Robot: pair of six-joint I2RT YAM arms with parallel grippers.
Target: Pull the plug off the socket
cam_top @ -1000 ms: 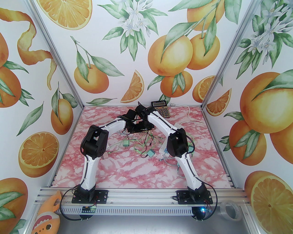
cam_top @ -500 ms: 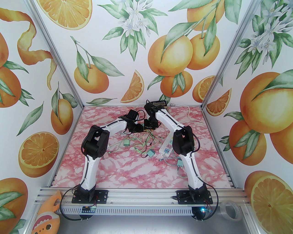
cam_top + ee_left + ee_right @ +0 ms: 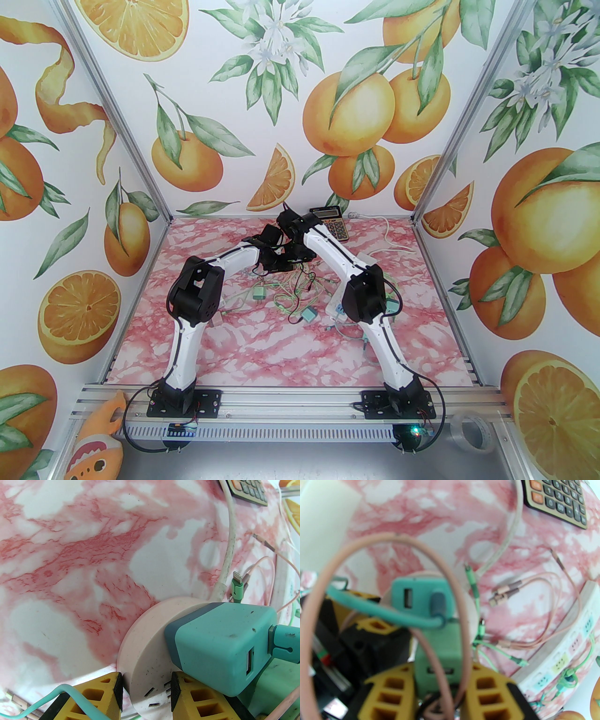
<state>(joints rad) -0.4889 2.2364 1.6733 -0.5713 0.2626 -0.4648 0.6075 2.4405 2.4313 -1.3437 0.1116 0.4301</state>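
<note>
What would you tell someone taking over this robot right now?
Left gripper: shut on the edge of the round pink socket, steadying it.
Right gripper: shut on the green plug at the socket's face.
Teal plug: seated in the socket.
Done: both grips are set.
Left: pull the green plug free. Whether it has left the socket yet is unclear.
</note>
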